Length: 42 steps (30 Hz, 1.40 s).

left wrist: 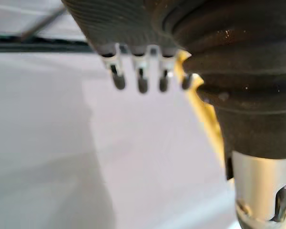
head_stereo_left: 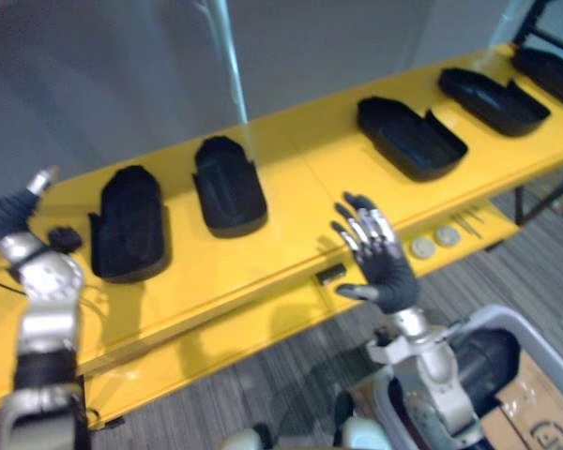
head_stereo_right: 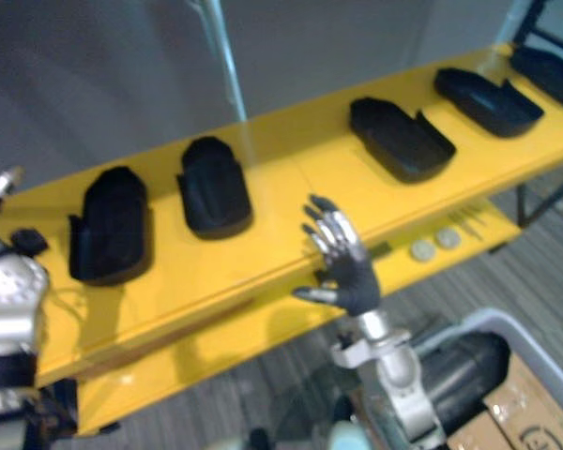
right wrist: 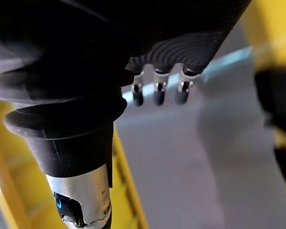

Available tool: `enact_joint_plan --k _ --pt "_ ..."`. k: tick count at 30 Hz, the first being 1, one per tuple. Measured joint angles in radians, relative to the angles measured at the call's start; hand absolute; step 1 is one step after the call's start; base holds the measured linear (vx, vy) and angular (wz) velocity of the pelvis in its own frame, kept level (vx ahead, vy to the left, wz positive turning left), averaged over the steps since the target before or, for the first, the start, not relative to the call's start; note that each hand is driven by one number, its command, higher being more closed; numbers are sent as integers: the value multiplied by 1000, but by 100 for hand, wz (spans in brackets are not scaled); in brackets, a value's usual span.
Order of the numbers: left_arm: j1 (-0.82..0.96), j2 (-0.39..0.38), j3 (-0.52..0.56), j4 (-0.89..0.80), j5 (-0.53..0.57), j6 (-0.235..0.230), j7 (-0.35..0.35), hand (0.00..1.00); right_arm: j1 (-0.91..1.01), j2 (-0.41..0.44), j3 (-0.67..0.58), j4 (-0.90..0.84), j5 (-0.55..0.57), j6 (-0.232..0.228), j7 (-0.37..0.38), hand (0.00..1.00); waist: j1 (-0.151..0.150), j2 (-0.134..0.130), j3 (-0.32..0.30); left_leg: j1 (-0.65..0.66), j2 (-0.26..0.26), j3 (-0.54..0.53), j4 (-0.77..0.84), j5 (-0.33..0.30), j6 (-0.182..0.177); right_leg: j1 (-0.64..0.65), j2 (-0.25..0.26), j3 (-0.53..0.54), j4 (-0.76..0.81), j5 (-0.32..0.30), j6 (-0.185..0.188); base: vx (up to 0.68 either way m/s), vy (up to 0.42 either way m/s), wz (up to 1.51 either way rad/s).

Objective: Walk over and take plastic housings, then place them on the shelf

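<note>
Yellow shelf (head_stereo_left: 291, 234), upper board: five black plastic housings are laid in a row. The first housing (head_stereo_left: 129, 225) and second housing (head_stereo_left: 227, 186) are placed left of the right hand's fingers (head_stereo_left: 366, 230). The third housing (head_stereo_left: 410, 137), fourth housing (head_stereo_left: 493, 98) and fifth housing (head_stereo_left: 549, 73) are placed beyond those fingers, to the right. Lower ledge (head_stereo_left: 263, 323): a small black block (head_stereo_left: 331, 274) is found just beside those fingers. Two round discs (head_stereo_left: 421, 247) and thin metal tools (head_stereo_left: 469, 221) are laid to their right.

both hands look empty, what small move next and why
Probably lower the right hand toward the grey bin below it. Both it and the left hand are open and empty, five black housings already lie on the yellow shelf, and the bin holds something dark, perhaps more housings.
</note>
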Motion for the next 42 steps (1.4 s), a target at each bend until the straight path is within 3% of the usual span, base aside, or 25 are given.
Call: enact_joint_plan --k 1,3,5,9,15,18,22,26,34,42 --pt "89 -66 -20 -69 13 -1 -16 0 -28 23 23 45 -8 19 -21 0 24 0 -6 1 -3 -32 -1 1 -2 29 0 -34 -18 0 0 28 -11 64" --pt "191 -127 -45 -123 90 1 -34 0 -57 48 50 108 -31 35 -53 0 55 -1 -16 -1 -8 -66 -9 8 -8 50 -1 -73 -33 0 0 2 -12 57" --pt "269 -174 -80 -160 100 -2 -66 0 -77 67 87 161 -33 36 -97 0 87 -7 -27 -6 -13 -96 -13 15 -9 65 -2 -102 -48 0 0 -31 -19 52" --pt "379 -254 -148 -163 103 0 -111 0 -130 144 136 276 -145 34 -240 0 126 -24 -47 -31 -23 -145 -30 33 -11 77 -6 -161 -57 -2 1 -48 -4 38" --pt "449 -293 -206 -151 25 -46 -135 0 -197 213 131 479 -326 35 -518 0 152 -67 -72 -59 -46 -191 -28 43 -6 77 -24 -211 -56 0 4 -12 43 25" --pt "450 -293 -227 -141 27 -81 -134 0 -239 233 124 562 -367 35 -611 0 171 -69 -73 -67 -58 -195 -26 45 -2 73 -36 -214 -53 3 9 4 81 11" --pt "447 -293 -230 -135 25 -101 -134 0 -306 261 125 635 -425 36 -681 0 176 -69 -72 -72 -67 -197 -27 47 2 68 -45 -216 -50 4 11 5 59 3" --pt "440 -293 -234 -101 24 -105 -135 0 -354 282 125 698 -435 39 -704 0 177 -78 -63 -76 -72 -202 -27 46 4 68 -51 -229 -49 4 11 5 47 7" --pt "424 -293 -240 -71 16 -109 -134 0 -389 285 119 782 -493 118 -745 0 180 -87 -50 -88 -87 -219 -21 47 8 58 -66 -241 -37 4 11 11 47 7" --pt "416 -294 -275 -61 -22 -130 -133 0 -405 287 65 863 -502 190 -861 0 181 -89 -19 -106 -99 -225 10 35 24 56 -79 -258 -23 4 10 0 54 4"
